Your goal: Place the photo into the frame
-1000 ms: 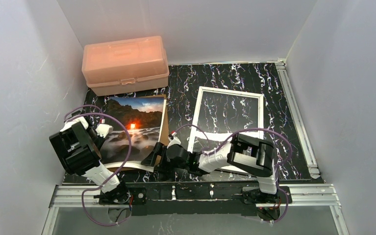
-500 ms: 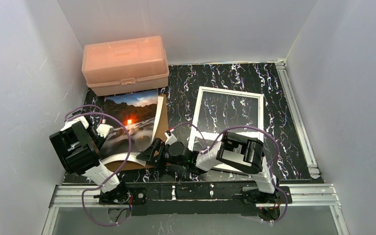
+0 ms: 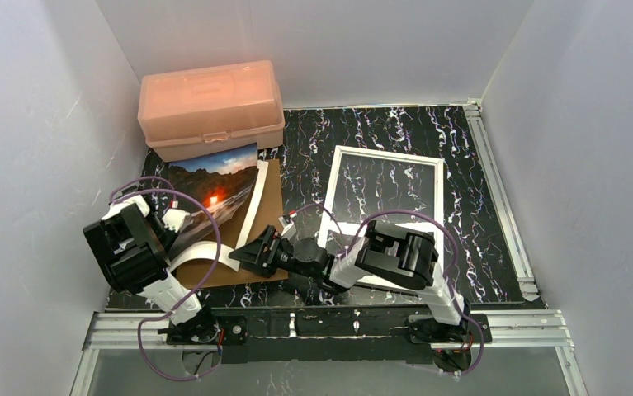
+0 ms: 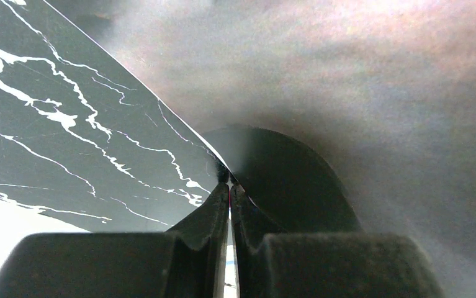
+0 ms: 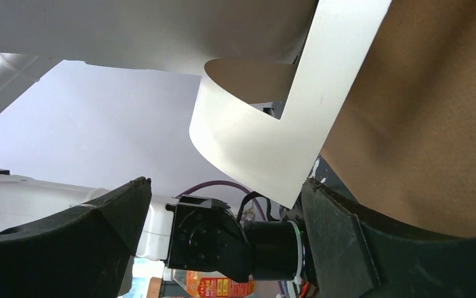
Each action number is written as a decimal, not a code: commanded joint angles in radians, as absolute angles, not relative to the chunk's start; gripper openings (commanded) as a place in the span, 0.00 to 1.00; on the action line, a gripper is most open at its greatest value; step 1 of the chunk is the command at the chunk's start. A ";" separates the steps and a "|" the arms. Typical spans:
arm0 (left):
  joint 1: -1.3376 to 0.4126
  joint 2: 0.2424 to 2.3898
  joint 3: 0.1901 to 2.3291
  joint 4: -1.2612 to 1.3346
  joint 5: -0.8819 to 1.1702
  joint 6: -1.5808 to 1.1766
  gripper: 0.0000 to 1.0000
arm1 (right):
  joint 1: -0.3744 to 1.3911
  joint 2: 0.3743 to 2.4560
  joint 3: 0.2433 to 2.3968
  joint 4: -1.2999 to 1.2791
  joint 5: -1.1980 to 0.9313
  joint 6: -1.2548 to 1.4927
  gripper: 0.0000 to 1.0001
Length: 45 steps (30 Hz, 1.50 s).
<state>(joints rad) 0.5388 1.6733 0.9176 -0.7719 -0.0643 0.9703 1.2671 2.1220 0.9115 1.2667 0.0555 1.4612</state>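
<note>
Left gripper [image 4: 229, 189] is pinched tight on the edge of the photo [image 3: 214, 183], which curls up off the cardboard backing board [image 3: 271, 214], right gripper [image 5: 223, 186] gaping wide at its white underside, frame [image 3: 387, 153] lying flat off to the right.

The top camera is looking steeply down from above the near edge at the whole table [image 3: 478, 165]. The left wrist camera is facing that marbled surface from very close. The right wrist camera is looking sideways, close under the photo [image 5: 254, 143], which the top view is also showing.
</note>
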 commanded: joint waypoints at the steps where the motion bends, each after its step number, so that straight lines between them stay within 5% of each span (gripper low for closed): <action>1: 0.531 1.786 0.825 -0.596 0.162 0.999 0.03 | 1.255 2.133 0.880 1.455 0.056 1.485 0.99; 27: 0.517 1.761 0.823 -0.597 0.145 1.004 0.02 | 1.209 2.154 0.906 1.595 0.027 1.498 0.97; 38: 0.514 1.745 0.825 -0.605 0.150 0.997 0.02 | 1.203 2.043 0.850 1.301 0.024 1.435 0.70; 45: 0.514 1.738 0.827 -0.611 0.147 1.000 0.02 | 1.190 1.956 0.849 1.148 0.015 1.328 0.63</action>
